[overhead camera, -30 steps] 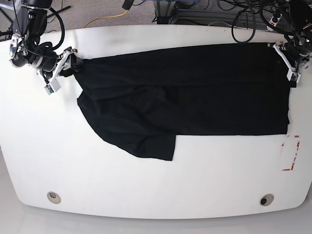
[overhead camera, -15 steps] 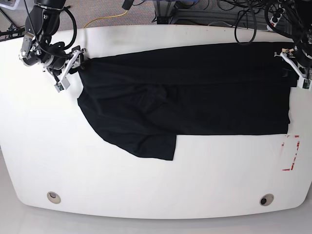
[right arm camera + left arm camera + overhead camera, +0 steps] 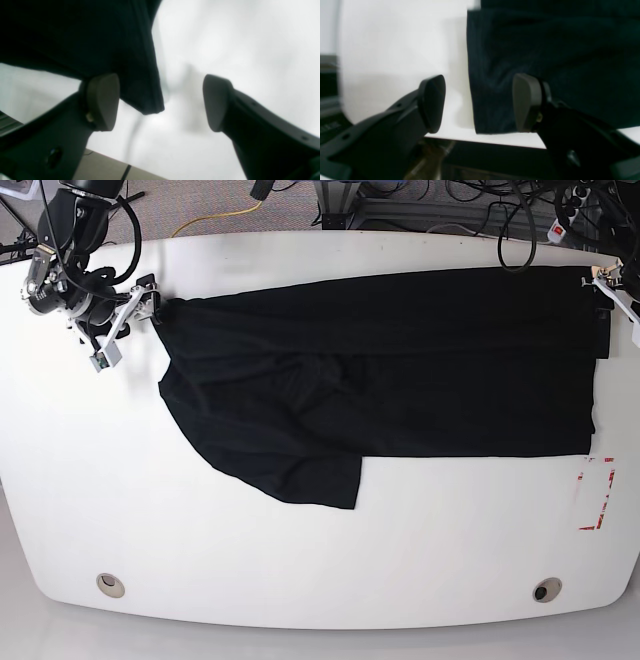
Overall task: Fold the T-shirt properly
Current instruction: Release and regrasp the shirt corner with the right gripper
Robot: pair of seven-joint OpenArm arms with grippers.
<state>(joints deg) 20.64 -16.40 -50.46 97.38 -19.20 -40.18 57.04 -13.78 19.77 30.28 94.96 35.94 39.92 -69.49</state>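
Observation:
The black T-shirt (image 3: 400,370) lies spread across the far half of the white table (image 3: 300,560), with one part folded over and a flap reaching toward the front. My left gripper (image 3: 612,292) is at the shirt's right end. In the left wrist view it (image 3: 480,103) stands open, and the shirt's corner edge (image 3: 545,50) lies flat on the table between its fingers. My right gripper (image 3: 148,305) is at the shirt's left end. The right wrist view shows it (image 3: 160,101) open, with a pointed fabric corner (image 3: 147,105) loose between the fingers.
A red-marked rectangle (image 3: 598,495) sits on the table near the right edge. Two round holes (image 3: 110,584) (image 3: 546,589) lie near the front edge. Cables (image 3: 500,220) run behind the table. The table's edge (image 3: 495,141) is just below the left gripper.
Both grippers have opened wider. The left arm has drawn toward the far right edge, the right arm slightly to the left. The shirt has stayed put.

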